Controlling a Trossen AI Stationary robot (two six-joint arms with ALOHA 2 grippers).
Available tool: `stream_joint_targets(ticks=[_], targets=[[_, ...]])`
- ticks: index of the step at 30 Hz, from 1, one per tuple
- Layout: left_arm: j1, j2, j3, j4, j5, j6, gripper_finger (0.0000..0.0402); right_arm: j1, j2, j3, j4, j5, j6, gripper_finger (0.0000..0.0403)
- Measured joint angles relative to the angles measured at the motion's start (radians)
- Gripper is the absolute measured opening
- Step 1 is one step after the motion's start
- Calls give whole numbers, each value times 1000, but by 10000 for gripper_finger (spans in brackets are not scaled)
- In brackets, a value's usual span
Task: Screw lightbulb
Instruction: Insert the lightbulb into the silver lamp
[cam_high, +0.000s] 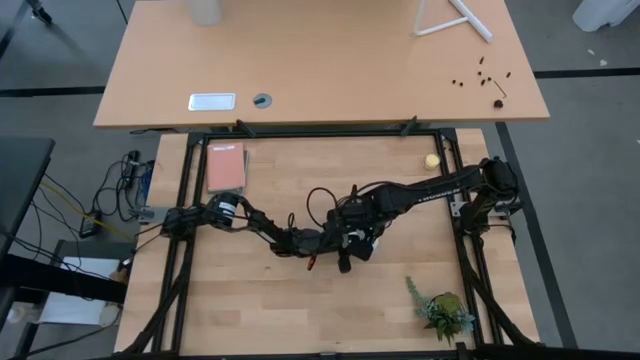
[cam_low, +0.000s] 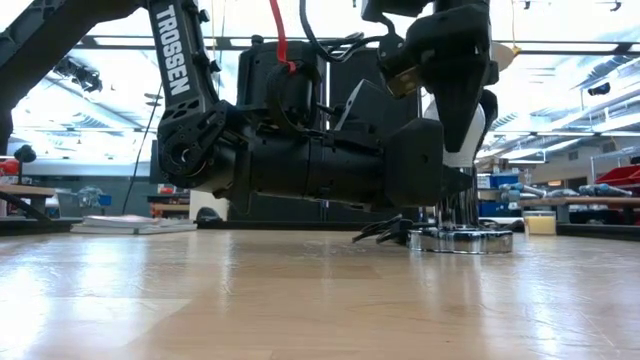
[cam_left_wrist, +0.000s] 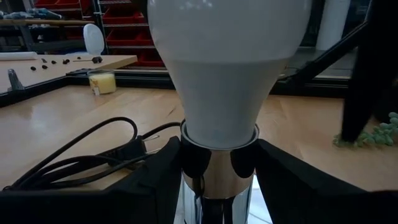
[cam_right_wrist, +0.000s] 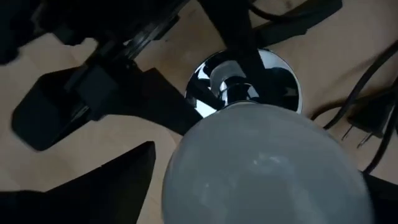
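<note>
The white lightbulb (cam_left_wrist: 224, 62) stands upright with its narrow end in a chrome socket (cam_left_wrist: 214, 177), whose round mirror base (cam_low: 465, 240) rests on the wooden table. My left gripper (cam_left_wrist: 217, 186) lies low and level and is shut on the socket's stem under the bulb. My right gripper (cam_low: 458, 95) hangs above, pointing down, and is open. Its fingers stand on either side of the bulb's round top (cam_right_wrist: 261, 168), and bare wood shows between one finger (cam_right_wrist: 112, 186) and the bulb. In the high view both grippers meet at mid-table (cam_high: 352, 240). My left gripper pinches the socket's chrome stem (cam_left_wrist: 214, 168) between its two fingers (cam_left_wrist: 155, 186), just under the bulb's neck. The fingers come in level from the table's left. The socket stands upright with its base on the table.
A black cord (cam_left_wrist: 81, 155) with its plug (cam_right_wrist: 367, 124) lies on the table beside the socket. A yellow candle in a glass jar sits at the far right, a pink book (cam_high: 226, 167) at the far left, and a green plant sprig (cam_high: 443, 312) at the near right.
</note>
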Motion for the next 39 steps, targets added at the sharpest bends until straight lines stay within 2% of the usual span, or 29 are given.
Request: stream_joint_targets(ticks=[10, 15, 22, 28, 33, 39], targets=[[0, 0, 0, -3, 4, 0, 192, 10, -1, 131, -102, 106, -85, 357], [-3, 0, 0, -3, 30, 7, 205, 40, -16, 139, -134, 152, -120, 354], [-3, -60, -33, -94, 75, 4, 234, 103, -114, 139, -149, 255, -92, 352], [1, -80, -34, -123, 130, 13, 246, 165, -212, 139, -161, 390, -57, 348], [0, -131, -40, -246, 144, 30, 249, 240, -302, 88, -152, 501, -8, 348], [2, -252, -39, -484, 138, 34, 249, 355, -415, -97, -32, 645, 25, 348]])
